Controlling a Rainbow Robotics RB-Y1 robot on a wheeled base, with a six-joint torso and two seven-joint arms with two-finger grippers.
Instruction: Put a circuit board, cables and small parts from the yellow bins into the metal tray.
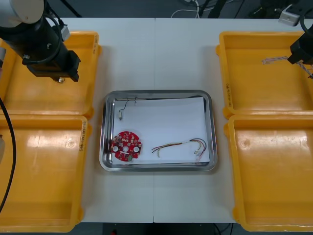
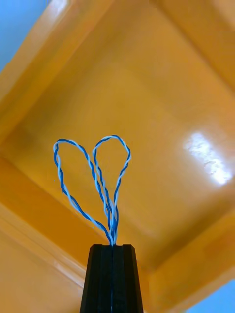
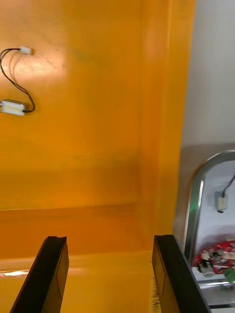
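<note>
Front view. Tray: metal, white inside, at the centre of the counter between the yellow bins. It contains:
- a red circuit board at the near-left corner
- a red and yellow cable to the board's right
- a black cable at the far-left corner

Right gripper: over the far right bin. The blue and white cable reaches out from it toward the tray side. The tray lies to this gripper's left and nearer the robot, well apart, with the bin wall between.

Left gripper: over the far left bin, near the tray's far-left corner.

Right wrist view. Right gripper: fingers pressed together at the middle, pinching the blue and white cable. Two loops stand out from the tips, their long axis in line with the fingers, over the bin floor.

Left wrist view. Left gripper: fingers wide apart, nothing between them. A loose black cable with pale plugs lies on the bin floor, well ahead of the fingers on the side away from the tray. The tray rim and circuit board sit just past the bin wall.

Judgement: delivery falls to the right arm. It would lift the cable over the bin wall, then carry it left and toward the robot to the bare white middle of the tray.
</note>
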